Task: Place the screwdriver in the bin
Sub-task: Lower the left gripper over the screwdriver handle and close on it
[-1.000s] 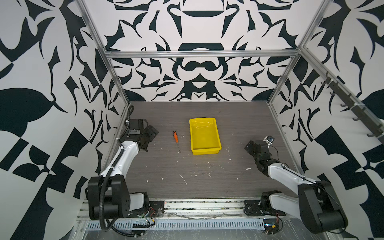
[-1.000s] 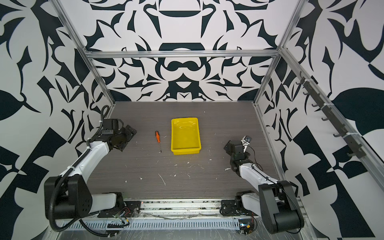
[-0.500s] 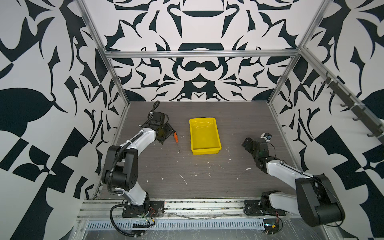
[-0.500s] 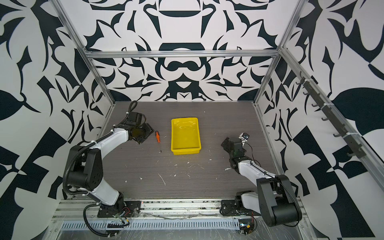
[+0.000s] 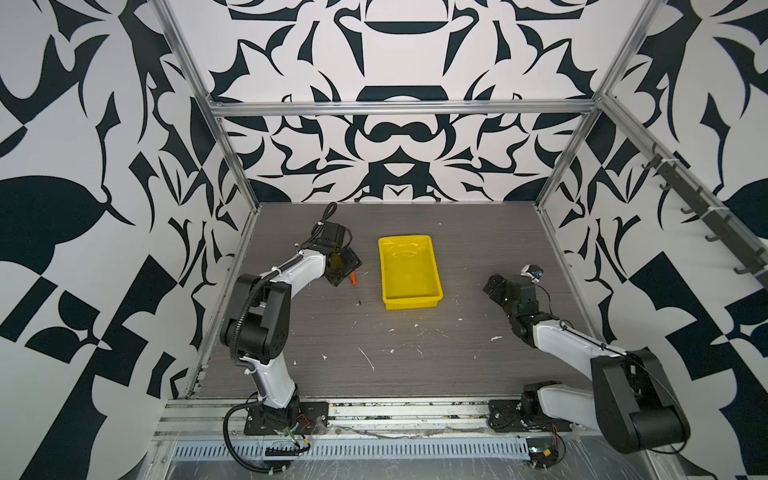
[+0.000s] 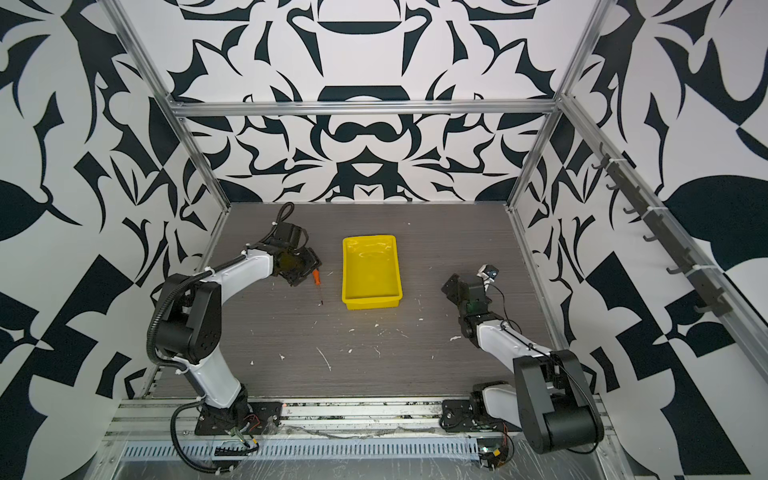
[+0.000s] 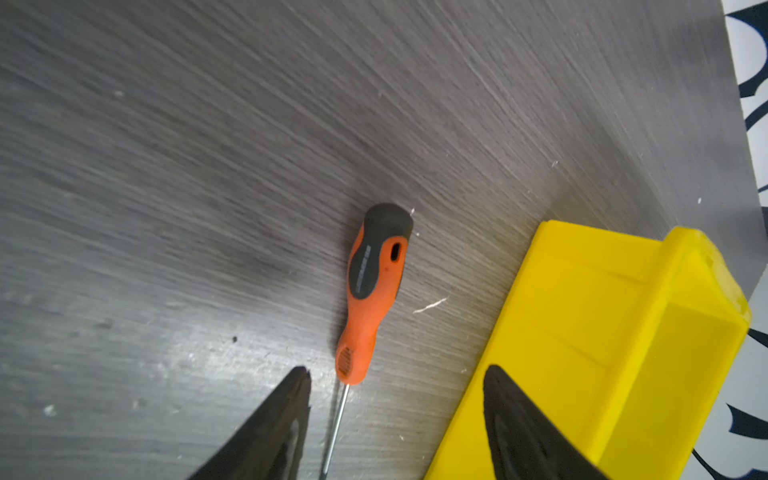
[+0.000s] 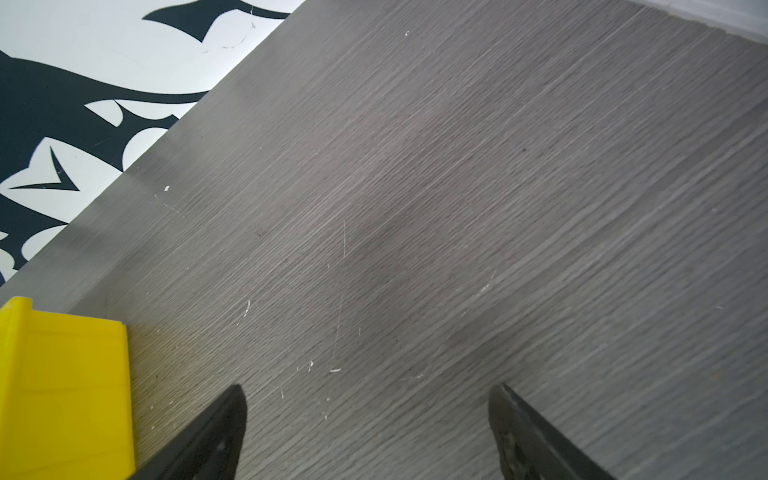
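The screwdriver, with an orange and black handle and a thin shaft, lies flat on the table just left of the bin. The bin is a yellow tray with nothing in it. My left gripper hangs open right at the handle. In the left wrist view the screwdriver has its shaft between the open fingers of the left gripper, untouched, its handle past the tips; the bin is alongside. My right gripper stands open over bare table.
White scraps litter the grey table toward the front. Patterned walls with metal frame posts close in the left, back and right sides. A corner of the bin shows in the right wrist view.
My left arm has swung from the left wall across to the screwdriver, and its jaws have narrowed somewhat. The right gripper has shifted only slightly. Screwdriver and bin have not moved.
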